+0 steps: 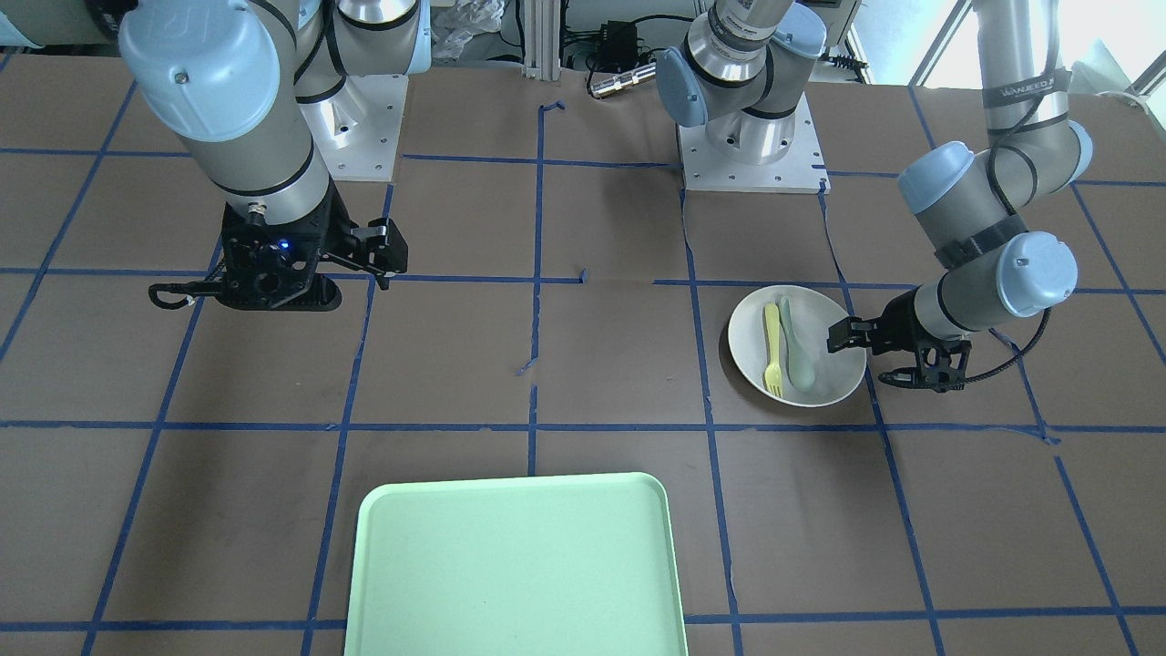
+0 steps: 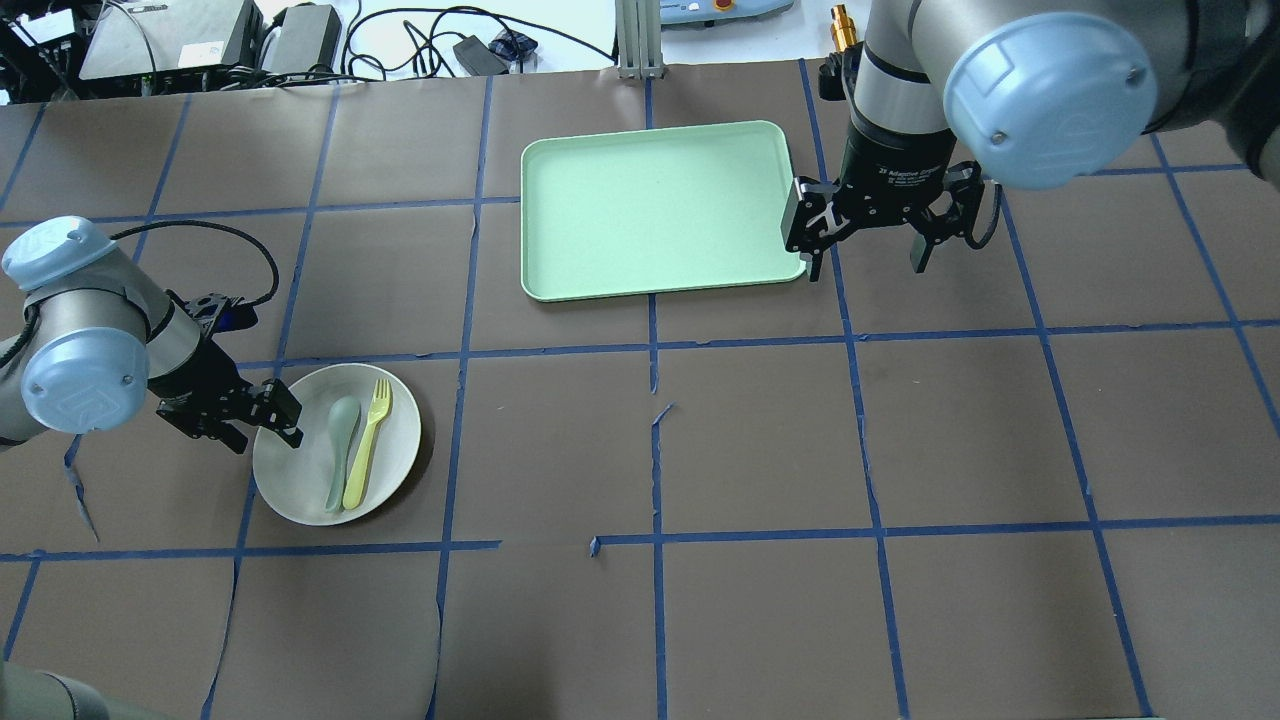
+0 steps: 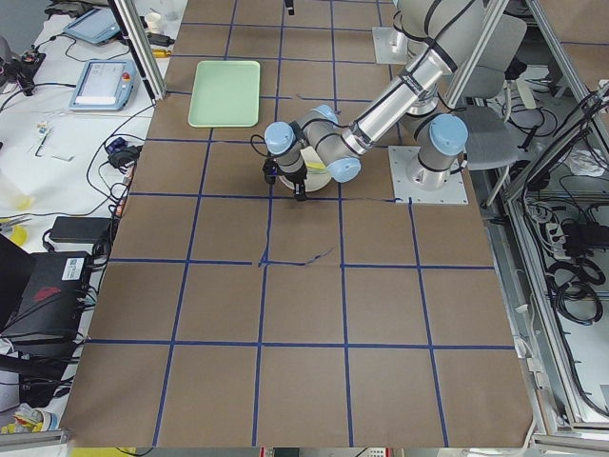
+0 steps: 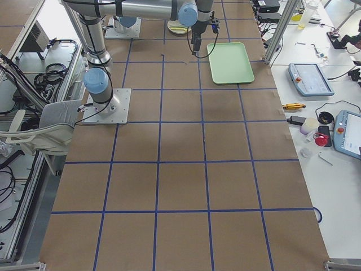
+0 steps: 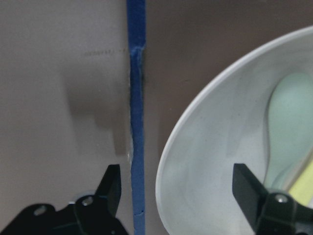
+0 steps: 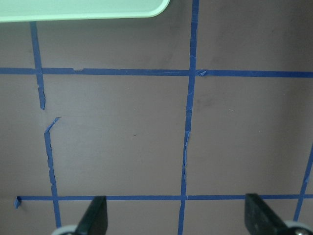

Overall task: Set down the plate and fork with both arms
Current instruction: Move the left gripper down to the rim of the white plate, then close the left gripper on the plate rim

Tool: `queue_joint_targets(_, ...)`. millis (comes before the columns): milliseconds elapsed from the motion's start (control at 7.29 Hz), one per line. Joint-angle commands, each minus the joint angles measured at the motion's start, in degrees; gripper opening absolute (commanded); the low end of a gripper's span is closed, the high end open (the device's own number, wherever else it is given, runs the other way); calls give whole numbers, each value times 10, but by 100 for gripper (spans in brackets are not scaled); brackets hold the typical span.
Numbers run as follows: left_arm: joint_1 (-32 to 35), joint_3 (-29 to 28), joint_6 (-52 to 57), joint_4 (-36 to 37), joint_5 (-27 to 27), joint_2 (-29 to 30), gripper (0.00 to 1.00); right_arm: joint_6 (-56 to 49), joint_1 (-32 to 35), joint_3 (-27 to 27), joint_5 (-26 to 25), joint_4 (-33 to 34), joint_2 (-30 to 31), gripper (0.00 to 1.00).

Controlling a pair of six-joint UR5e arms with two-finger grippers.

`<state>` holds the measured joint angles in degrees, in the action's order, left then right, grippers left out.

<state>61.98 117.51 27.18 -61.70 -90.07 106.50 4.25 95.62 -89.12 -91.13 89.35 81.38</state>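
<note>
Fork (image 2: 366,445) on plate (image 2: 296,482) (left tool (image 2: 266,438) astride rim)

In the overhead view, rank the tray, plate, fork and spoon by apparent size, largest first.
1. tray
2. plate
3. fork and spoon: near-equal length, too close to rank.

Brown table (image 2: 760,450), blue tape grid (image 2: 848,340); cluttered white side bench (image 4: 341,192), cables (image 2: 395,45).
</note>
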Motion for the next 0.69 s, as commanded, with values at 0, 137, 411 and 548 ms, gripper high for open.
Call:
queue_joint_targets(0,0,-9,20,0,-10,2,0,1,0,1,0,3,0,100)
queue_joint_targets(137,0,-22,22,-1,-12,3,0,1,-1,0,-1,3,-1,100)
queue_joint_targets(411,0,-46,20,-27,-7,-1,0,-2,-3,0,-11,3,-1,100)
queue_joint_targets(548,-3,-67,19,-65,4,-4,0,-3,-3,0,-13,3,-1,100)
